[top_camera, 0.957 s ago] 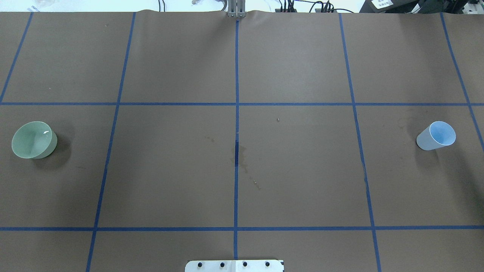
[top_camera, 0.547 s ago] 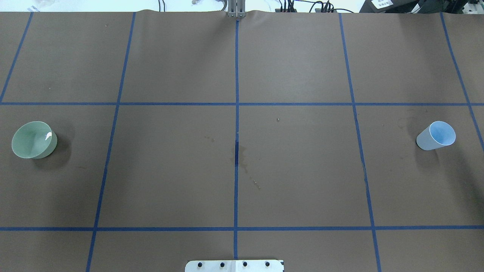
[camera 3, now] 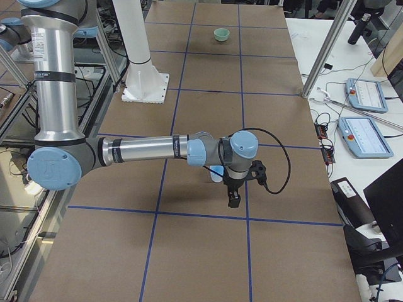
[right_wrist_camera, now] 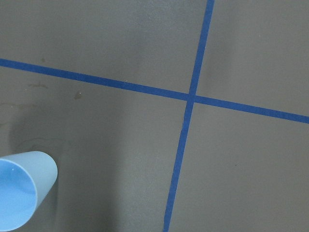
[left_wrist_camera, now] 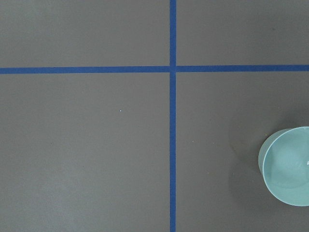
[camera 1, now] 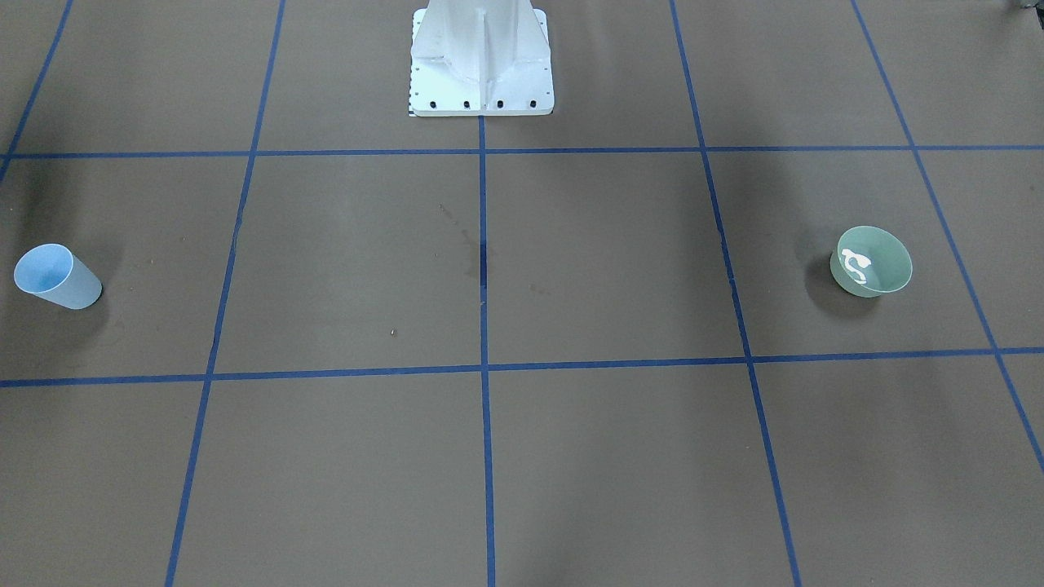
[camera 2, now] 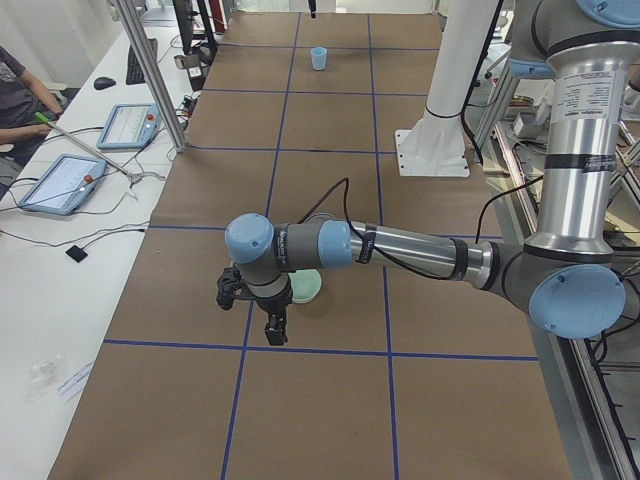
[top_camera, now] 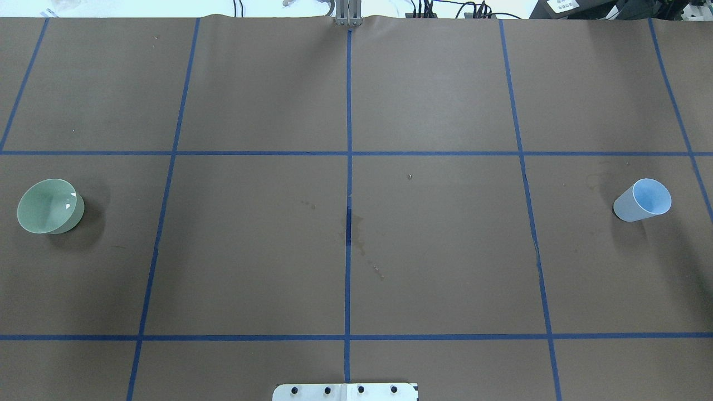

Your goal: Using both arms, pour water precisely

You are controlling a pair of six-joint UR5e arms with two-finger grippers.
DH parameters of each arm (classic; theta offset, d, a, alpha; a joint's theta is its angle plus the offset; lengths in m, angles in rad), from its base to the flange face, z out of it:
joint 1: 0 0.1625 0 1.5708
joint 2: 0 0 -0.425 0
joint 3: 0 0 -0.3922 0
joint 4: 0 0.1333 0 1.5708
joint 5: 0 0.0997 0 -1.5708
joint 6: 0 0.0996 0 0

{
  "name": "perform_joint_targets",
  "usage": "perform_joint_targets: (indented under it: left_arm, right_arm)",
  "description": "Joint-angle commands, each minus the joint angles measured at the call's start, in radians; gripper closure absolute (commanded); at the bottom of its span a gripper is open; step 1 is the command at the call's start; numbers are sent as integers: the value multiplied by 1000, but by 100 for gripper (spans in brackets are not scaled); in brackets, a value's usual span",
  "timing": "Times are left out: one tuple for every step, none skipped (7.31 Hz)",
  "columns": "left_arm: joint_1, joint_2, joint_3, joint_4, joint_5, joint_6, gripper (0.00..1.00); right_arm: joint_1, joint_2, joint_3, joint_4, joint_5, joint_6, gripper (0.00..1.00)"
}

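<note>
A green bowl (top_camera: 49, 207) stands at the table's left end. The water (camera 1: 855, 262) shows in it as white glints. The bowl also shows in the left wrist view (left_wrist_camera: 287, 166). A light-blue cup (top_camera: 641, 200) stands at the right end and shows in the right wrist view (right_wrist_camera: 21, 193). My left gripper (camera 2: 272, 342) hangs over the table just beyond the bowl (camera 2: 305, 288). My right gripper (camera 3: 234, 200) hangs just beyond the cup (camera 3: 216, 173). I cannot tell whether either gripper is open or shut. Neither gripper holds anything.
The brown table cover carries a blue tape grid (top_camera: 348, 153). The white bolted pedestal (camera 1: 481, 57) stands mid-table on the robot's side. A faint stain (top_camera: 352, 231) marks the centre. Operator desks with tablets (camera 2: 60, 180) line the far long edge.
The white glint on the water in the green bowl has shifted and grown smaller. The bowl and the cup have not moved.
</note>
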Motion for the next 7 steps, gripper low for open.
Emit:
perform_joint_targets:
  left_arm:
    - [-3,28,-9,-17,-4,2,0]
    - [-5,29,-11,-12,-4,-2,0]
    - [-7,29,-17,-9,-7,-4,0]
    - [-7,31,-16,-12,-7,-5,0]
    - [-10,31,-26,-15,-11,-7,0]
    - [-11,45,-57,-12,1,-9,0]
    - [-10,69,-57,-15,5,-7,0]
  right_arm:
    - [1,-3,8,2,2,0,0]
    - [1,-5,11,5,2,0,0]
    - [1,-3,11,2,6,0,0]
    - [1,-3,11,2,5,0,0]
    - [1,-1,14,2,6,0,0]
    - [1,-6,12,2,6,0,0]
    - [3,-21,20,2,9,0,0]
